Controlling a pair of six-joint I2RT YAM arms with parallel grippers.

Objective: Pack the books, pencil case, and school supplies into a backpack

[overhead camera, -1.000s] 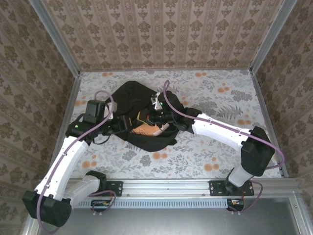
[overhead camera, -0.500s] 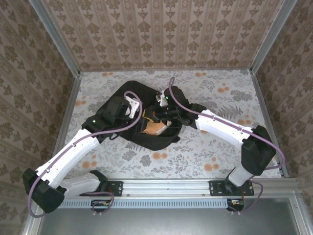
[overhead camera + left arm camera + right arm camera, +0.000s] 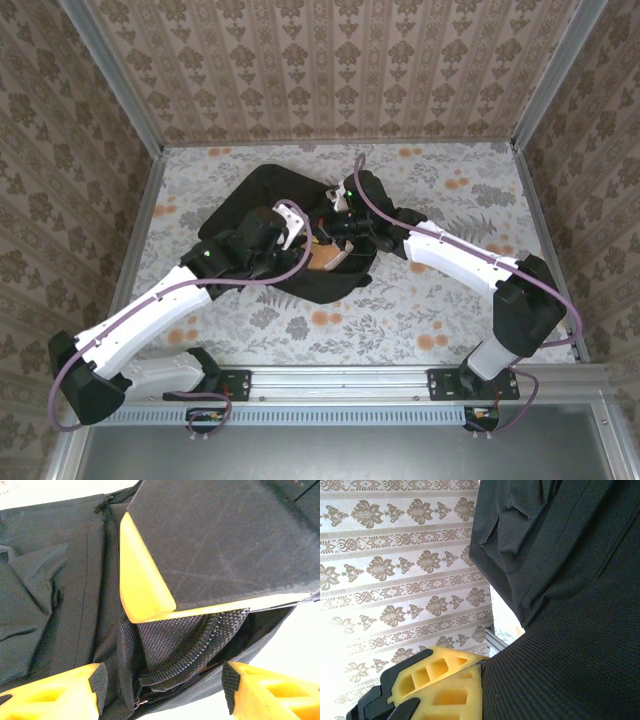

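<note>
1. Where the table [image 3: 450, 190] ends at its near edge, both arms are bolted to a metal rail [image 3: 340, 380]. The left arm [image 3: 150, 310] reaches up and to the right, the right arm [image 3: 460, 262] reaches up and to the left, and the two meet over the backpack [image 3: 255, 192]
2. In the left wrist view the left claw [image 3: 162, 685] is spread wide and holds nothing. Its yellow fingers [image 3: 60, 695] stand well apart, and beyond the gap lie black mesh [image 3: 165, 635] and a thick zip [image 3: 200, 645] of the backpack
3. Just above the mesh, very close to that camera, is a dark flat slab [image 3: 215, 540] with a yellow edge. I cannot tell what it is
4. The backpack lies flat on the table, a little left of the middle, under both claws
5. An orange-tan book [image 3: 325, 258] sits in the opening of the backpack, between the two claws. Only a small part of it shows, with black fabric around it
6. The right claw [image 3: 333, 232] is pressed together and pinches a fold of the backpack fabric on the right side of the opening. In the right wrist view one yellow finger [image 3: 440, 685] touches the fabric, and the other finger is hidden behind it
7. Behind the table stands the wall [image 3: 340, 70] with brown patterned paper
</note>
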